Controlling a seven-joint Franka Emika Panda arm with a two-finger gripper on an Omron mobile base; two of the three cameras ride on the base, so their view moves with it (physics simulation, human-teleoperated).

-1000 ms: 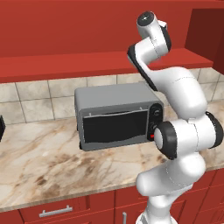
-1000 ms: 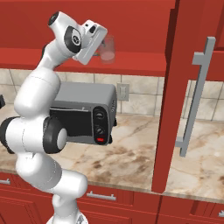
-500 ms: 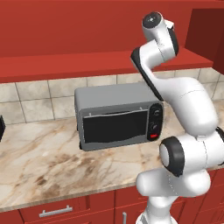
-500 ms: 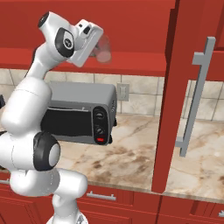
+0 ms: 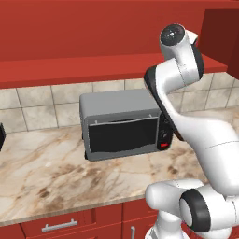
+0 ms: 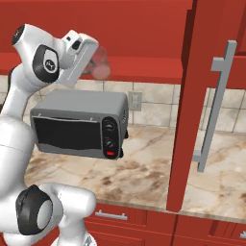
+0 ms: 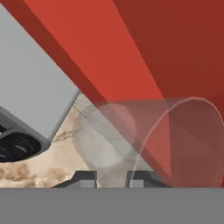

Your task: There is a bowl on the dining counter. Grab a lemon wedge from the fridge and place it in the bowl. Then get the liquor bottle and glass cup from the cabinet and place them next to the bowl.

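The white arm's two-finger gripper [image 6: 96, 65] is up high, jaws drawn narrow and clamped on the clear, see-through glass cup [image 6: 99, 65], which hangs in the air just in front of the plain red cabinet [image 6: 139, 33], above the grey boxy toaster oven [image 6: 79, 124]. From the hand, the glass cup's [image 7: 175, 140] wall sits between the dark fingertips [image 7: 86, 178]. Beneath lies the beige marbled countertop [image 6: 144, 168].
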